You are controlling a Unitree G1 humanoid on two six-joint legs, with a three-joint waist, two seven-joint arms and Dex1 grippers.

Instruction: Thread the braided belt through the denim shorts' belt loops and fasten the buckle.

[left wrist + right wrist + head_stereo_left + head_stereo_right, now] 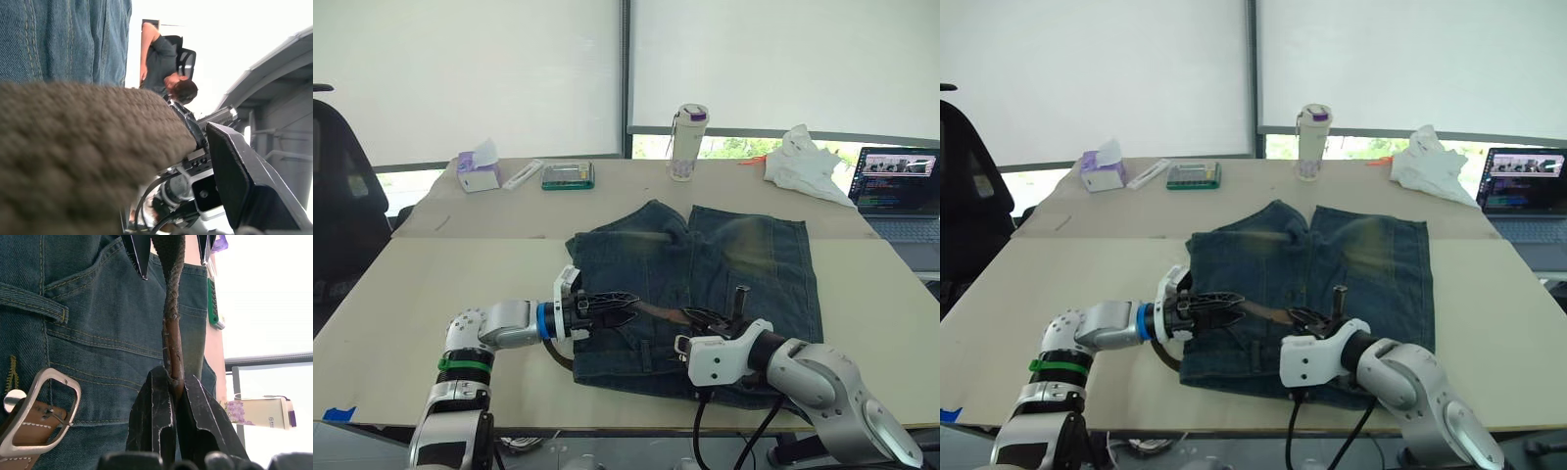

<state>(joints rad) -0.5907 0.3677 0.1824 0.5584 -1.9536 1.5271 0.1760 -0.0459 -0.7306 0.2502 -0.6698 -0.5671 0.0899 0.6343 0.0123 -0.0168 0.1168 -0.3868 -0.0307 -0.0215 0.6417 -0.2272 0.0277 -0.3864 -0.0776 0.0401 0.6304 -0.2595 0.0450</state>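
Note:
The denim shorts (734, 259) lie flat on the table with the waistband toward me. A stretch of the braided belt (658, 312) hangs taut between my two grippers just above the waistband. My right gripper (174, 382) is shut on the belt's brown tip. My left gripper (625, 305) is open, and the belt (168, 264) passes between its fingers (139, 257). The buckle (41, 413), silvery with a prong, rests on the denim beside my right gripper. One of the belt loops (34, 301) shows on the waistband close by.
At the back of the table stand a tissue box (478, 172), a green-edged box (569, 176), a bottle (686, 143), a white cloth (806, 163) and a laptop (899, 186). A black chair (340, 186) is at the left. A person (164, 66) sits beyond.

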